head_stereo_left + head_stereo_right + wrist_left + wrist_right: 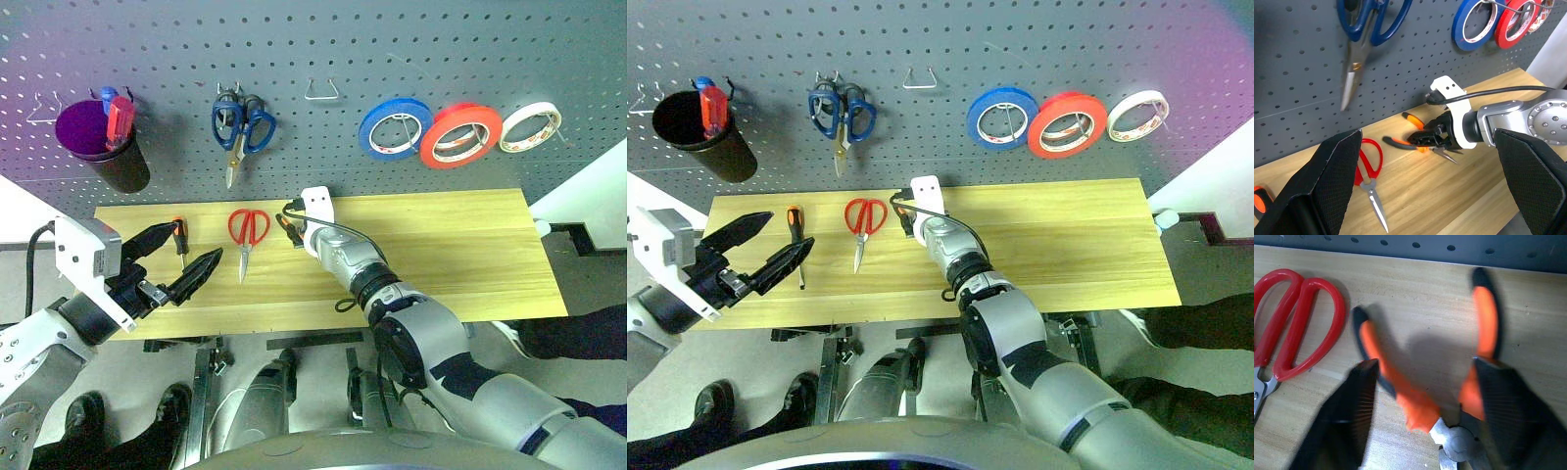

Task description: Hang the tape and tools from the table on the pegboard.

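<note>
Right gripper (1420, 406) is sitting spread apart around the pliers (1425, 396); handles are fanning toward the pegboard (323, 49). Left gripper (181, 259) is hanging open too, well apart.

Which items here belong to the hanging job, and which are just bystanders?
Job:
- red tape, already on the pegboard
- red-handled scissors, on the table
- pliers, between the right pincer's open fingers
- screwdriver, on table

Bystanders:
- blue-handled scissors
- blue roll
- cream roll
- black cup
</note>
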Robot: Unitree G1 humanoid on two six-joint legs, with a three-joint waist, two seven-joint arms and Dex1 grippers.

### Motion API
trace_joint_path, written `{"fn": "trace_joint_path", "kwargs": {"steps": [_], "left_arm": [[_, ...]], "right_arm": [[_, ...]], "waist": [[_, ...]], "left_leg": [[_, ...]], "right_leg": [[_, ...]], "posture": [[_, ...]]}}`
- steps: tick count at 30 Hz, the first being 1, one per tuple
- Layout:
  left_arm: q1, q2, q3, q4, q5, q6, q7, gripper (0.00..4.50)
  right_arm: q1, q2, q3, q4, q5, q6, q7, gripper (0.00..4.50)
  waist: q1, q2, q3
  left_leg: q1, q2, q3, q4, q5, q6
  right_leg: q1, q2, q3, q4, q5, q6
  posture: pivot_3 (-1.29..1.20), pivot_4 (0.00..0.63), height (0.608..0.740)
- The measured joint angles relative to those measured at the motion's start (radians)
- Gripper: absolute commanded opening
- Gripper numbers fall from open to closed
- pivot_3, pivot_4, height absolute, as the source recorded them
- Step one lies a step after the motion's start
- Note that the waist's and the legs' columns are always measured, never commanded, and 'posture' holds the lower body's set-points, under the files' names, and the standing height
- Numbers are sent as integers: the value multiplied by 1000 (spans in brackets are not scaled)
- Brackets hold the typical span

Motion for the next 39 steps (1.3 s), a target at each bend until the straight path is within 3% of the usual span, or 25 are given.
{"fn": "trace_joint_path", "kwargs": {"steps": [39], "left_arm": [[-31, -2, -38, 24, 4, 0, -8, 4500]], "right_arm": [[57, -11, 32, -142, -21, 72, -32, 4467]], "waist": [[-3, 0, 1]], "left_leg": [[0, 0, 0, -2, 2, 1]], "right_leg": [[-1, 0, 0, 0, 0, 0]], "posture": [[306, 349, 740]]}}
